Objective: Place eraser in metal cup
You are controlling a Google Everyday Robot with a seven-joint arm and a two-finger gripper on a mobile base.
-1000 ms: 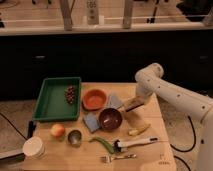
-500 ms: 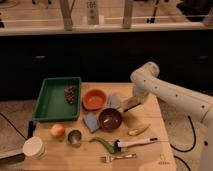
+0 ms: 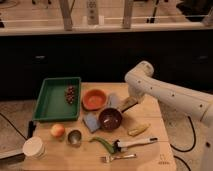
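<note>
The metal cup [image 3: 74, 137] is a small silver cylinder standing near the table's front left, just right of the orange fruit [image 3: 57, 130]. My gripper [image 3: 127, 105] hangs low over the table at the end of the white arm [image 3: 165, 95], just right of the dark maroon bowl [image 3: 110, 118] and beside a blue cloth [image 3: 114, 100]. A small tan shape at the gripper's tip looks like the eraser [image 3: 129, 103], though I cannot tell whether it is gripped or lying on the table. The cup is well to the left of the gripper and nearer the front.
A green tray [image 3: 50, 102] holding grapes [image 3: 70, 94] lies at the back left. An orange bowl [image 3: 94, 98] sits mid-table, with a second blue cloth [image 3: 91, 122]. A yellow banana piece [image 3: 137, 130], brush [image 3: 133, 143], fork [image 3: 117, 158] and white paper cup [image 3: 34, 147] lie along the front.
The arm's upper part has shifted slightly to the left. The gripper has risen slightly and moved left toward the maroon bowl. Nothing on the table has moved.
</note>
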